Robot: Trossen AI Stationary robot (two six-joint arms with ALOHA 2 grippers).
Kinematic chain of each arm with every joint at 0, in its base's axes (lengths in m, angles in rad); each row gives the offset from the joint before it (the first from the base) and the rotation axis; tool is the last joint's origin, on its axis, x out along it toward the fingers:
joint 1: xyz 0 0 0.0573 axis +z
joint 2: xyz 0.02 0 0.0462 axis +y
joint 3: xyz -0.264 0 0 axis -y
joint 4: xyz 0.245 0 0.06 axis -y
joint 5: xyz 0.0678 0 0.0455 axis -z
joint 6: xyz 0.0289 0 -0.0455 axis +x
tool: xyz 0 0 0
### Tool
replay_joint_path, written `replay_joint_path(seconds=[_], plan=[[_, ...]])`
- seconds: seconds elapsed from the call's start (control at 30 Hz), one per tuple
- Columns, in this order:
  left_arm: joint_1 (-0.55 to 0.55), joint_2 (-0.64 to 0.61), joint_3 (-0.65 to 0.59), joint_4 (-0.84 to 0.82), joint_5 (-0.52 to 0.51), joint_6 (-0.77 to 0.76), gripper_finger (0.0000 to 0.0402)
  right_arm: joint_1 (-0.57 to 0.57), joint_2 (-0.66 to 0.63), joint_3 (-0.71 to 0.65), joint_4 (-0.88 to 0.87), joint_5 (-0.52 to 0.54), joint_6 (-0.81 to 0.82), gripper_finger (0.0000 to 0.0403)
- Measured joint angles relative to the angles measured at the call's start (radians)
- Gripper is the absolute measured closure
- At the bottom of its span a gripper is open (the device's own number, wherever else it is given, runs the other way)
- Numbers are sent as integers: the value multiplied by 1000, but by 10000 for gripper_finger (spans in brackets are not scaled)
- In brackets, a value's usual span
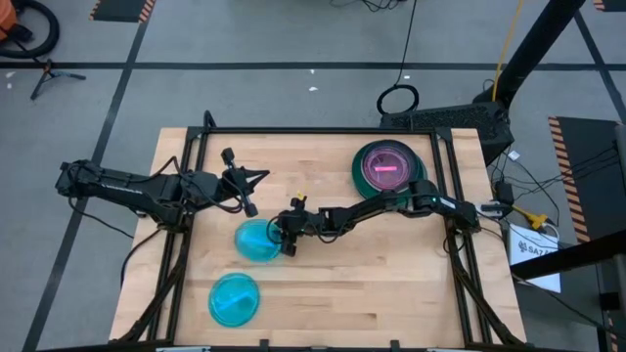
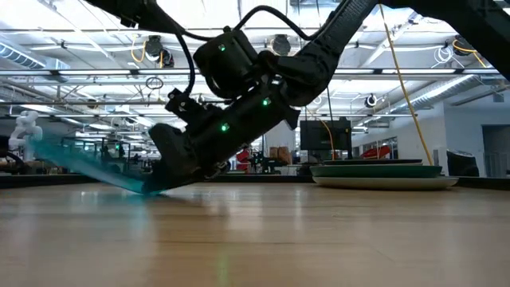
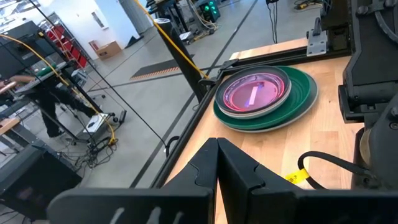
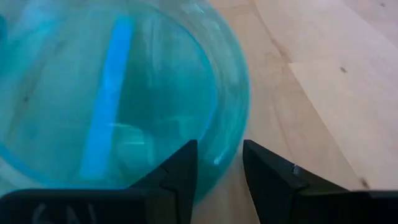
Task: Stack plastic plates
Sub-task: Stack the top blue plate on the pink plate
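A translucent cyan plate (image 1: 254,240) sits mid-table, tilted, with my right gripper (image 1: 284,242) part open around its right rim. In the low view that plate (image 2: 88,163) slopes up away from the gripper (image 2: 159,182). A second cyan plate (image 1: 235,298) lies flat near the front edge. At the back right a stack (image 1: 391,166) rests on the table: a large whitish-grey plate at the bottom, a dark green one on it, then a grey one, a red-pink one on top. My left gripper (image 1: 249,207) hovers shut above the table's left half, touching nothing. My right gripper has the cyan plate's rim (image 4: 229,155) between its two fingers, one finger (image 4: 180,171) over the plate's inside and the other outside it. The fingers come from the table's right, slanting down. The plate is tilted: the edge at the gripper is low by the table and the opposite edge is raised.
Black rails (image 1: 323,130) frame the tabletop along its back and sides. Bare wood lies between the cyan plates and the stack (image 3: 261,93). The left arm reaches in from the left edge, just behind the tilted plate.
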Motion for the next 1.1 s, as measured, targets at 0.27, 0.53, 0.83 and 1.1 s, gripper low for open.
replay_joint_path(seconds=[0.27, 0.53, 0.83, 1.1], plan=[[0, 0, 0, 0, 0, 0, 389, 0, 1, 0, 24, 0, 1, 280], [0, 0, 0, 0, 0, 0, 389, 0, 1, 0, 23, -1, 38, 300], [0, 0, 0, 0, 0, 0, 389, -3, 1, 0, 26, -1, 57, 388], [0, 0, 0, 0, 0, 0, 389, -4, 1, 0, 35, -2, 96, 399]])
